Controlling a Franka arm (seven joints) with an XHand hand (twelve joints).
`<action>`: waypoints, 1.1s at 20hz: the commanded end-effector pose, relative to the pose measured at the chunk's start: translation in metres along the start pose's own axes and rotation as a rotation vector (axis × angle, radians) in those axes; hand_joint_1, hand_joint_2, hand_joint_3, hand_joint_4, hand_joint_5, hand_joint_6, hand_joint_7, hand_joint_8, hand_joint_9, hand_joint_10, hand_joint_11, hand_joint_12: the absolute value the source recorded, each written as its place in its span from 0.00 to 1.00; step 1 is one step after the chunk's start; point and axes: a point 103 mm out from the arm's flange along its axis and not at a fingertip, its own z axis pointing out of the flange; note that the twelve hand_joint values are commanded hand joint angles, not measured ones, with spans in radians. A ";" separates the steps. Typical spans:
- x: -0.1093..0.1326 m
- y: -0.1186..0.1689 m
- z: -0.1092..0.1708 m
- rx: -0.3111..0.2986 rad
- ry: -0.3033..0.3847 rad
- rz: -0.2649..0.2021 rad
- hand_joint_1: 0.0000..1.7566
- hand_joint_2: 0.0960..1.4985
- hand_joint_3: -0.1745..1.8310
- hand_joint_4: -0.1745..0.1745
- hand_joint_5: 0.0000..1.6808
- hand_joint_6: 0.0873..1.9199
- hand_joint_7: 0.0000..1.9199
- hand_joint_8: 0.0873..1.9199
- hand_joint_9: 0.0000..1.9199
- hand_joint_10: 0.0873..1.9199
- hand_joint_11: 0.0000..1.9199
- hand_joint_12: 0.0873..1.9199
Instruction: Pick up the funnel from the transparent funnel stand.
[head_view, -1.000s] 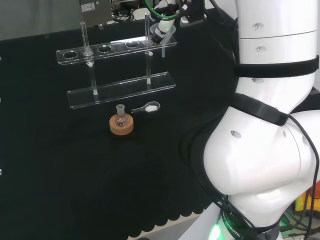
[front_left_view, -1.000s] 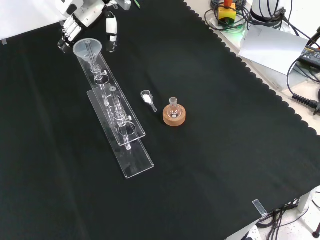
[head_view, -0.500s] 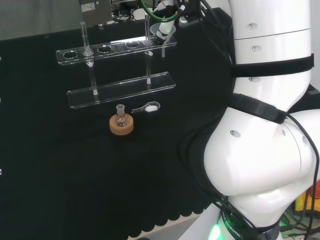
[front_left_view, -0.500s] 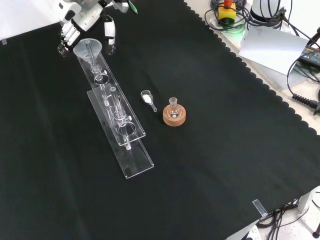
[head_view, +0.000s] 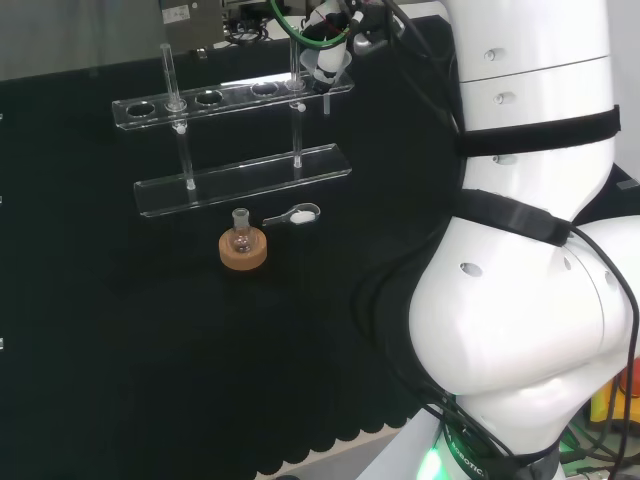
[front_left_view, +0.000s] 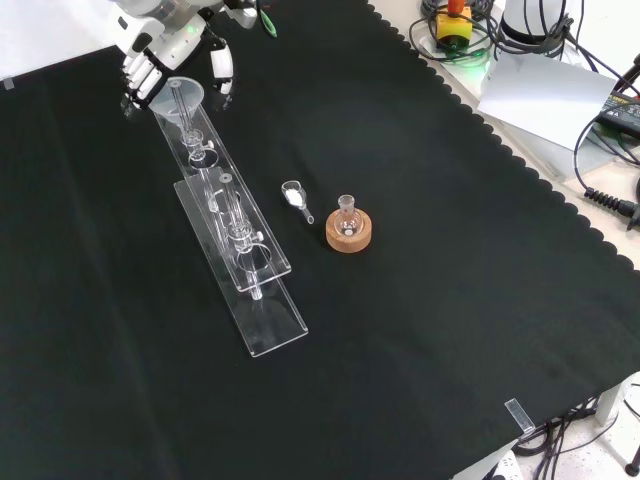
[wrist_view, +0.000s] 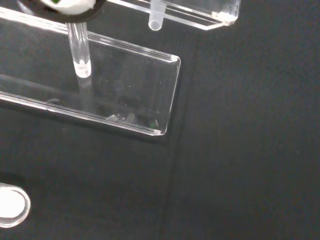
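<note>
So the funnel (front_left_view: 177, 95) is sitting in the end hole of the transparent funnel stand (front_left_view: 262, 300), at the far end in the front view, and the hand (front_left_view: 160, 55) is right up on it. Fingers look spread to either side of the funnel's rim rather than clamped, with one finger (front_left_view: 221, 68) hanging off to the right of it in that view, so I'd call this reach done, grasp not closed, lift not started. The funnel's stem looks like it's down through the rack, so nothing is off the stand yet. In the head view the hand (head_view: 328, 62) sits at the stand's right end and mostly covers the funnel, so the front view is the one that actually shows the rim. The wrist view gives the stem tip (wrist_view: 155, 22) poking below the top shelf and the base plate (wrist_view: 150, 90) corner. Front view also shows a small flask (front_left_view: 347, 213) on a cork ring (front_left_view: 350, 238) and a little spoon (front_left_view: 296, 198), well clear of the action.
</note>
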 end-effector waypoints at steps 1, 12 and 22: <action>0.000 -0.001 -0.002 0.010 -0.023 0.008 0.43 0.42 0.32 0.47 0.10 0.00 0.00 0.19 0.10 0.38 0.11 0.74; 0.001 -0.002 -0.002 0.015 -0.056 0.017 0.44 0.42 0.35 0.49 0.15 0.00 0.00 0.27 0.16 0.35 0.10 0.74; -0.001 0.000 -0.002 -0.009 -0.099 0.020 0.45 0.43 0.37 0.49 0.18 0.00 0.02 0.30 0.28 0.30 0.13 0.71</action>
